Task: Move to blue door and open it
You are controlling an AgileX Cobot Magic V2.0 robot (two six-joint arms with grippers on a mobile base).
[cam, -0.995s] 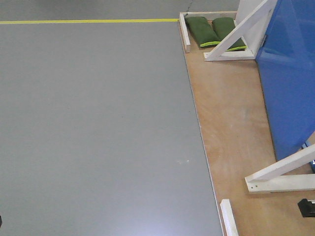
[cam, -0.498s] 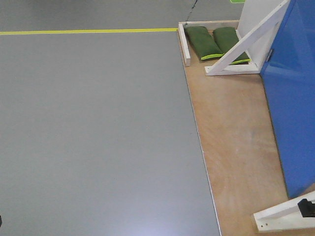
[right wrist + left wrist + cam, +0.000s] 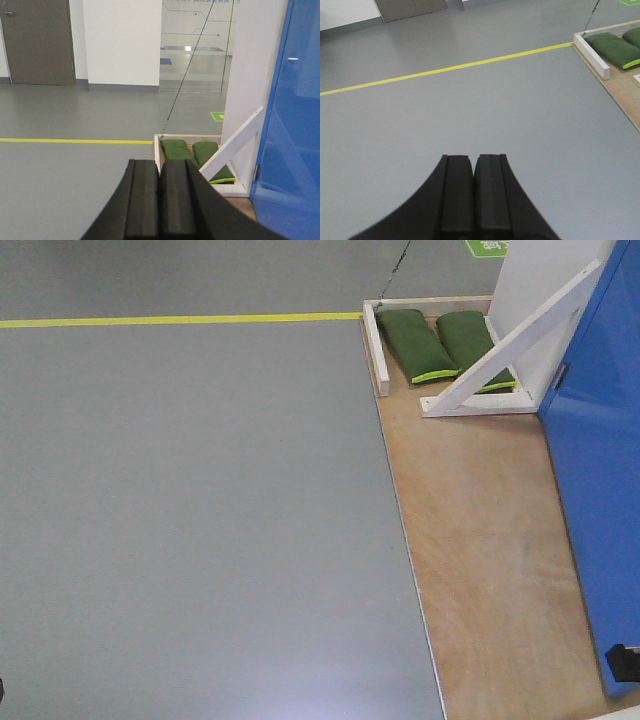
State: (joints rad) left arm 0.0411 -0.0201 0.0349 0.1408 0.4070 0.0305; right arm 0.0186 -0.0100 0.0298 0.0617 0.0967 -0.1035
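The blue door (image 3: 605, 500) is a glossy bright-blue panel along the right edge of the front view, standing on a wooden platform (image 3: 480, 540). It also fills the right side of the right wrist view (image 3: 295, 125). No lever handle shows on the blue door in any view. My left gripper (image 3: 473, 160) is shut and empty over the grey floor, far left of the door. My right gripper (image 3: 160, 164) is shut and empty, pointing at the platform's far corner, left of the door. A black part (image 3: 623, 663) at the front view's lower right edge may belong to my right arm.
A white panel (image 3: 250, 90) with a diagonal white brace (image 3: 510, 345) stands at the door's far end. Two green sandbags (image 3: 440, 345) lie inside a white frame (image 3: 376, 350) on the platform's far corner. A yellow floor line (image 3: 180, 319) crosses the grey floor (image 3: 200, 520).
The whole scene has slid down and to the right in the front view. The near white brace has dropped almost out of view and the door now takes less of the frame.
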